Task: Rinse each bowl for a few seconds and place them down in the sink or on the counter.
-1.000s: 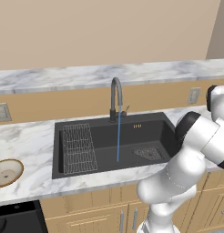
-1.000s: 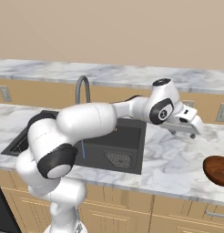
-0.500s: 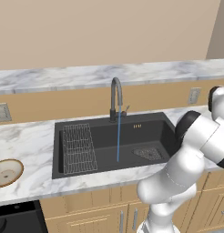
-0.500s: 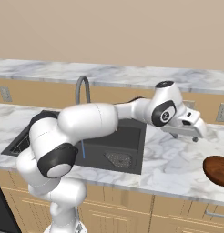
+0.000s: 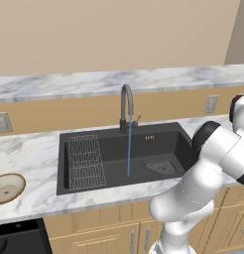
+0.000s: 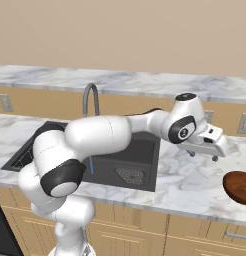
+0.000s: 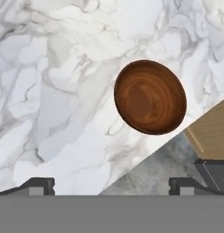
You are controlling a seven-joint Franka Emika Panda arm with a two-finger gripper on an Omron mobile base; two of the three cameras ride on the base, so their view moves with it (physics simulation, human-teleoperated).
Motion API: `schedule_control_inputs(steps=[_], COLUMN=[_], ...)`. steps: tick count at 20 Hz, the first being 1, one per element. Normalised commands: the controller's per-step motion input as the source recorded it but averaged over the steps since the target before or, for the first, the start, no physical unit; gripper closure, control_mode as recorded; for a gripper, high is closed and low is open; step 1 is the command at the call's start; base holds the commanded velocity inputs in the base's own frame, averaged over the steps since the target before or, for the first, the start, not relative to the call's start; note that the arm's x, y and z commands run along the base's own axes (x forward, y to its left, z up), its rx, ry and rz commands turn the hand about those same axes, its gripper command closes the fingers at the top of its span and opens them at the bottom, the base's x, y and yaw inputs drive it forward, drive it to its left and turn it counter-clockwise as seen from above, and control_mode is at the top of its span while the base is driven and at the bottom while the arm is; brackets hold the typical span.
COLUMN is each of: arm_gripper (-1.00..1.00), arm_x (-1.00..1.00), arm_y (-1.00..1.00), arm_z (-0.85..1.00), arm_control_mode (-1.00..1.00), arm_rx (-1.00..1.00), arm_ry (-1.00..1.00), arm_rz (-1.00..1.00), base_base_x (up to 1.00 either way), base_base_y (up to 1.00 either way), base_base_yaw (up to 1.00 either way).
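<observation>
Two-finger gripper (image 6: pixel 205 154) spread wide, holding nothing, up in the air over the white marble counter with grey veins (image 6: pixel 187 182), to the right of the wide black sink (image 5: pixel 119 156). From the hand view, dark finger tips (image 7: pixel 37 185) far apart at the bottom, with the glossy reddish-brown round bowl (image 7: pixel 150 96) between and beyond them, not touched. Reddish-brown bowl (image 6: pixel 239 186) sitting right side up on the counter, close to the front edge, well right of the sink. Tan round bowl with a cream speckled inside (image 5: pixel 7 188) sitting on the counter far on the other side, left of the sink, near the front edge. Thin blue stream of water (image 5: pixel 129 151) running straight down from the dark gooseneck tap (image 5: pixel 126 105) into the sink. Wire rack (image 5: pixel 86 160) lying in the left part of the basin, mesh drain (image 5: pixel 161 167) in the right part.
</observation>
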Motion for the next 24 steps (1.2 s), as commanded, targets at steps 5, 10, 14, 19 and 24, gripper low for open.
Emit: schedule_control_inputs(steps=[5, 10, 14, 19, 24], arm_gripper=[-1.00, -1.00, -1.00, -1.00, -1.00], arm_x=[-0.05, -0.01, 0.02, 0.04, 0.00], arm_y=[-0.05, -0.08, -0.05, -0.14, -0.22], arm_z=[-0.20, -0.21, -0.14, -0.11, -0.06], arm_control_mode=[-1.00, -1.00, -1.00, -1.00, -1.00], arm_rx=[0.01, 0.00, 0.00, 0.00, 0.00], arm_ry=[0.02, 0.01, 0.00, 0.00, 0.01], arm_rz=[0.05, 0.06, 0.09, 0.11, 0.09], base_base_x=[0.00, 0.00, 0.00, 0.00, 0.00], base_base_y=[0.00, 0.00, 0.00, 0.00, 0.00], base_base_yaw=[0.00, 0.00, 0.00, 0.00, 0.00])
